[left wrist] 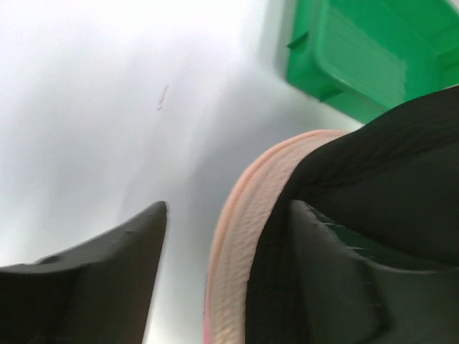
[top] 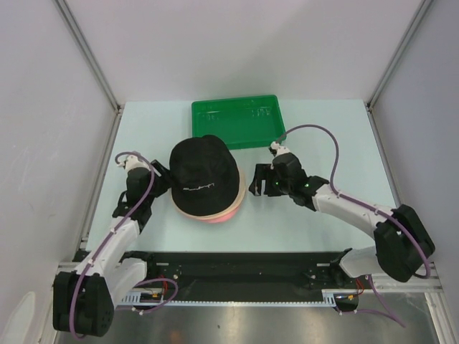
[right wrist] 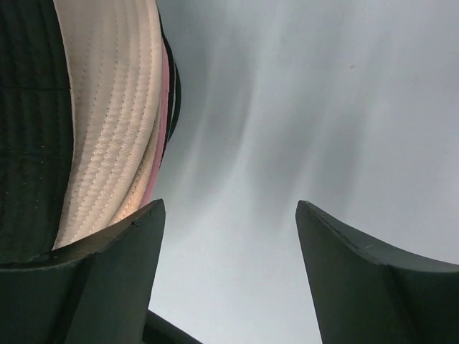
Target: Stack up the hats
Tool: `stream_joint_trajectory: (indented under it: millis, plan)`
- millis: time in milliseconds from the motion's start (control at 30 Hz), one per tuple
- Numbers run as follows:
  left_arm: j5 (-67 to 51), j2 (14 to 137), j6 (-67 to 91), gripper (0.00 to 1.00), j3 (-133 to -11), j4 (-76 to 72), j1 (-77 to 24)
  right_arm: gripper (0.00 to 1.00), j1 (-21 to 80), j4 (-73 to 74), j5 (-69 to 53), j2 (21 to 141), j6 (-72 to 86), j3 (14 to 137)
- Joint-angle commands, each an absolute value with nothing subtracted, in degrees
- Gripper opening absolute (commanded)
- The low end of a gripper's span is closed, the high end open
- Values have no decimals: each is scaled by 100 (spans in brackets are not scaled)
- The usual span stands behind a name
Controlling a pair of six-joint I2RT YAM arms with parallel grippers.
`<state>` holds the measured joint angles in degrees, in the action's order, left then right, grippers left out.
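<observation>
- black hat (top: 204,172) sits on beige hat (top: 189,210) and pink hat (top: 226,213), one pile mid-table; stacking looks done
- left gripper (top: 158,178): jaws apart, straddling the brim, not clamped
- right gripper (top: 257,183): jaws wide, empty, beside pile

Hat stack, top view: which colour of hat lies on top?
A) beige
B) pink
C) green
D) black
D: the black hat covers the pile, and only the brims of the beige hat and the pink hat show beneath it.
</observation>
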<state>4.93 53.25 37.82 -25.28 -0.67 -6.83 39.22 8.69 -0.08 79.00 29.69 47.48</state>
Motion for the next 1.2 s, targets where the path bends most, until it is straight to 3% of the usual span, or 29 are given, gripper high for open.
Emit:
stream_joint_trajectory:
  millis: [0,100,467,900,1167]
  plan:
    - [817,5063,3797,87,-2838,692,-668,79,3648,1134,167,7445,2769,4773]
    - [967,4914,3806,100,-2996,1105,-528,80,3402,1239,141,7181,2733,4711]
    - [861,4096,3245,100,-3874,2073,870,82,2532,1520,298,5952,2505,4281]
    - [510,3832,1749,100,-4289,1916,870,82,2347,1336,2109,3930,2180,3472]
    - [220,3894,1679,100,-4306,1889,870,82,2347,1389,2505,3780,2074,3349]
